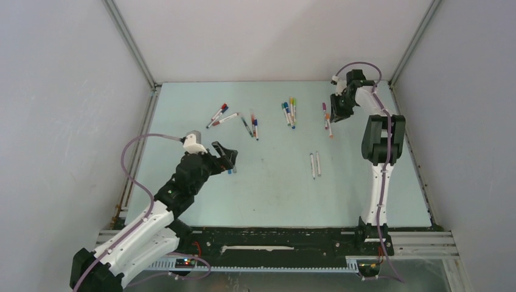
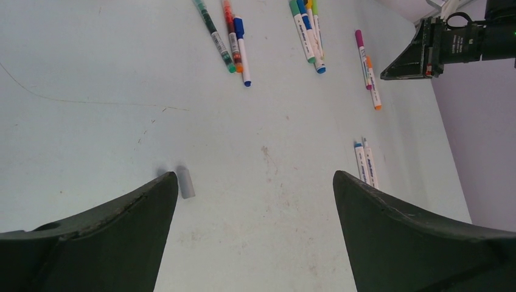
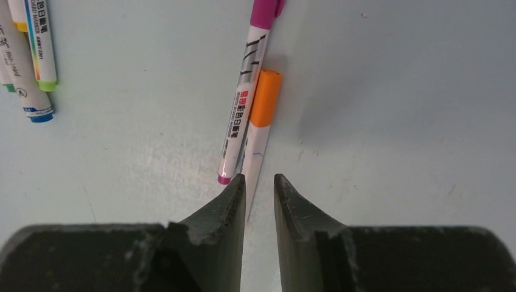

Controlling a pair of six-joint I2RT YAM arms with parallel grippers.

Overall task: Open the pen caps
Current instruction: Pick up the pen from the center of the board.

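Pen caps (image 3: 266, 97): short coloured plastic sleeves were seen on the pen tips, scattered in small groups across the far half of the table; the orange one lay just ahead of the right gripper, side by side with a purple-capped pen (image 3: 243, 103).
Table (image 1: 274, 194): a flat, pale blue-green, matt top was shown, lightly scuffed and marked; little sliding resistance was to be expected from it.
Left gripper (image 2: 255, 176): the fingers were spread as wide as they go and nothing was held; they were poised well above bare table, with a loose grey cap (image 2: 185, 182) lying just beside the left finger.
Right gripper (image 3: 258, 179): the fingers were drawn close together, astride the white barrel of the orange-capped pen (image 3: 257, 152); a sliver of gap was visible on one side, so whether the barrel was actually pinched could not be told.
Pens: thin, stiff, round barrels with glossy printed labels were seen; they were judged very light and likely to roll or skid if nudged.
Handling of the caps: each was judged light, rigid, smooth and held on by friction only; a slip under the pads was thought likely unless it was squeezed squarely.
Where to take hold: the barrel was best gripped at mid-length by one gripper and the cap across its short sides by the other, then pulled straight along the pen's axis.
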